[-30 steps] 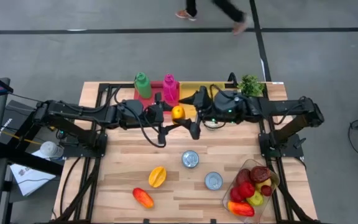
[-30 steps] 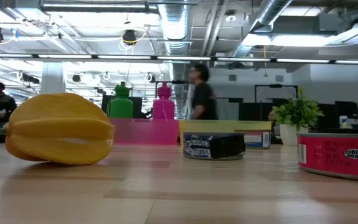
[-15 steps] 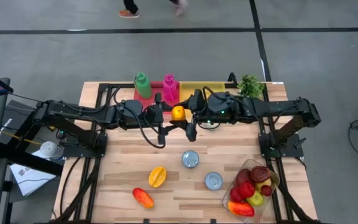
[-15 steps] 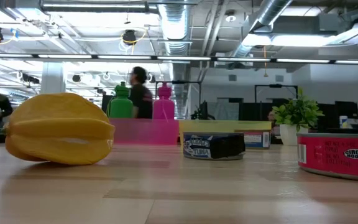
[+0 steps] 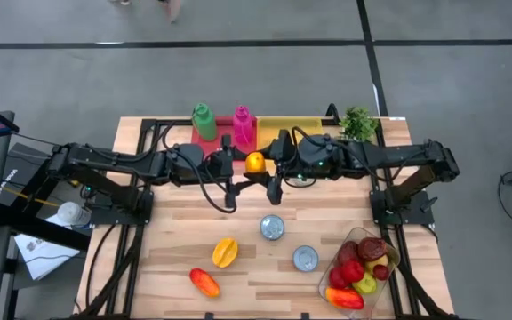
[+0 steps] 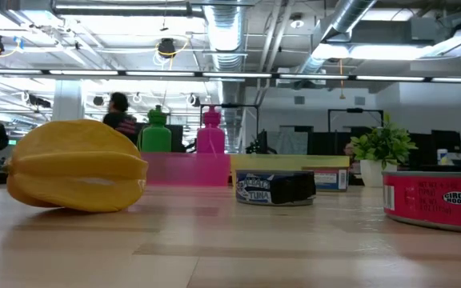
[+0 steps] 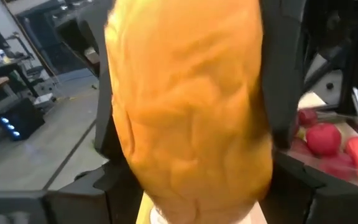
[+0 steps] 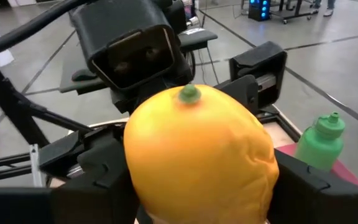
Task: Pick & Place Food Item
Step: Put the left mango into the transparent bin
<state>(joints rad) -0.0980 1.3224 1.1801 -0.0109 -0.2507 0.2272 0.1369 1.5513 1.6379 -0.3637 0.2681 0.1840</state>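
Meeting mid-air over the desk's [image 5: 176, 231] far side, you're sharing the round orange fruit [image 5: 254, 162]: left pincer [image 5: 244, 164] is clamped on it, right pincer [image 5: 268, 166] is straddling it from the opposite side, grip uncertain.

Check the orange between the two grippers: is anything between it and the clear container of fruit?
Partly. The orange is held above the table between left gripper and right gripper. Two cans stand on the table toward the clear container; carried high, nothing visible blocks.
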